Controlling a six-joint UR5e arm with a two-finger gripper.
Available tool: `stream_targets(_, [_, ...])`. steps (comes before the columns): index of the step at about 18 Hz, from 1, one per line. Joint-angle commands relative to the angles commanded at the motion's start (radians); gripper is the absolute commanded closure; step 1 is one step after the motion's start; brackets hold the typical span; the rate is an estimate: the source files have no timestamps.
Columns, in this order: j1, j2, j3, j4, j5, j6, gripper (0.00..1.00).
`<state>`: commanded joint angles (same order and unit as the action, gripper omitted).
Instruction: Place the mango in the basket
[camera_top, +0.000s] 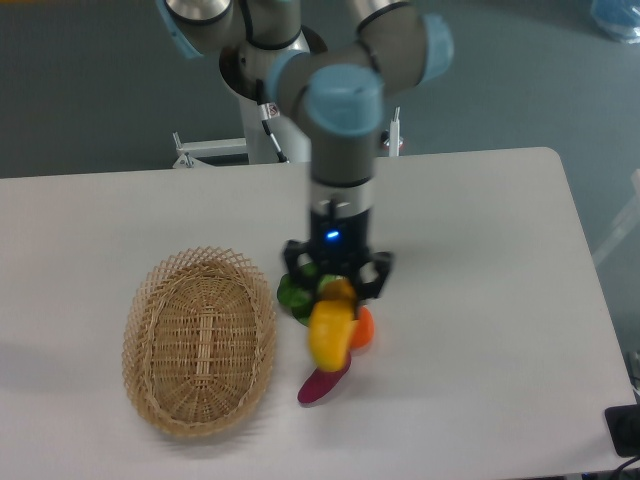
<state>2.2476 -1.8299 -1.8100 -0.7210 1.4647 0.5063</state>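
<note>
Hand (334, 288) clamped on mango (329, 331), hanging above table right of basket (199, 341).

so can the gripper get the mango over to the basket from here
Probably yes. The gripper holds the mango above the orange and the purple vegetable; only the green bok choy lies between it and the open, empty basket.

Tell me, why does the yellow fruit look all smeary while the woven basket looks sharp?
In the fixed camera view, the smooth yellow mango and the black two-finger gripper holding it are smeared, likely by motion blur; the light tan woven wicker basket lying on the white table stays crisp, its weave clearly readable.
</note>
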Motion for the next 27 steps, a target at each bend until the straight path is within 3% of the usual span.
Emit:
stream_targets(5, [-0.124,-0.074,-0.020,0.003,0.052,-0.006,0.51])
stream_targets(12, [-0.172,-0.129,-0.029,0.002,0.063,-0.002,0.50])
stream_targets(14, [-0.174,-0.130,-0.034,0.002,0.063,0.000,0.41])
stream_targets(15, [-0.174,-0.134,-0.034,0.002,0.068,0.001,0.24])
stream_targets(16, [-0.174,-0.134,-0.031,0.002,0.075,0.003,0.00])
stream_targets(27, [-0.172,-0.092,-0.002,-0.002,0.134,0.004,0.00])
